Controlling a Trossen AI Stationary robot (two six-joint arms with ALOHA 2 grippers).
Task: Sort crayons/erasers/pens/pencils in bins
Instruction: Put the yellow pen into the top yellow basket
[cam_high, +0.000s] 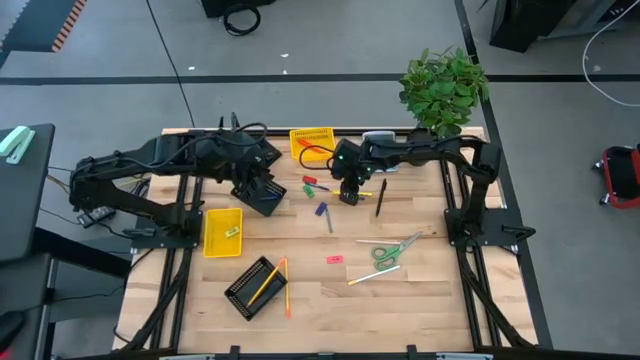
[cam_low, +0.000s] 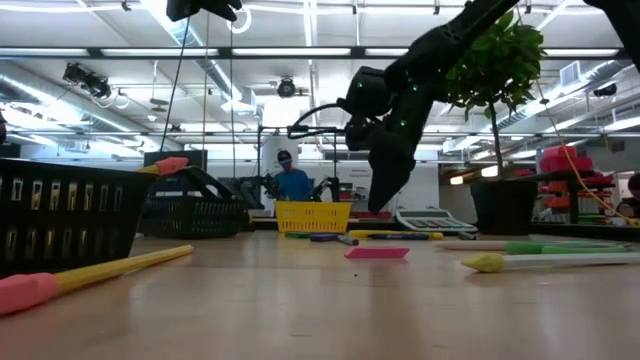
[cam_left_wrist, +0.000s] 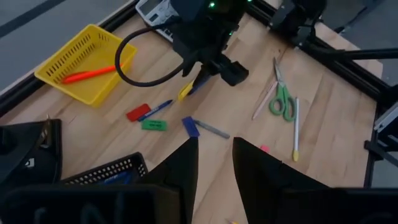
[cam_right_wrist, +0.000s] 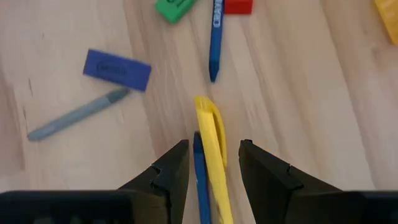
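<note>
I am a two-armed robot at a wooden surface (cam_high: 420, 290) scattered with school supplies.

My right claw (cam_right_wrist: 214, 165) hangs just above the surface near its far middle, fingers spread apart. Between them lie a yellow stick (cam_right_wrist: 211, 143) and a blue stick (cam_right_wrist: 200, 177) side by side; I cannot tell whether my fingers touch either one. Just beyond them lies a blue crayon (cam_right_wrist: 215, 40), with a green eraser (cam_right_wrist: 175, 9) and a red eraser (cam_right_wrist: 238, 5) at its far end. To one side sit a dark blue eraser (cam_right_wrist: 117, 69) and a grey crayon (cam_right_wrist: 78, 114).

My left claw (cam_left_wrist: 214, 168) waits left of centre, above a black mesh bin (cam_high: 262, 195), its fingers parted and holding nothing.

A yellow bin (cam_high: 311, 143) at the far edge holds an orange-red stick (cam_left_wrist: 93, 72). A second yellow bin (cam_high: 221, 231), on the left, holds a small yellow-green piece (cam_high: 231, 232). A second black mesh bin (cam_high: 250, 287), near the front, holds a yellow pencil (cam_high: 268, 280), tilted with one end over its rim.

On the right lie a black pen (cam_high: 380, 198), green-handled scissors (cam_high: 395, 249) and a long pale pencil (cam_high: 375, 273). A pink eraser (cam_high: 334, 259) lies near the middle. A potted plant (cam_high: 444, 88) stands at the far right corner.
</note>
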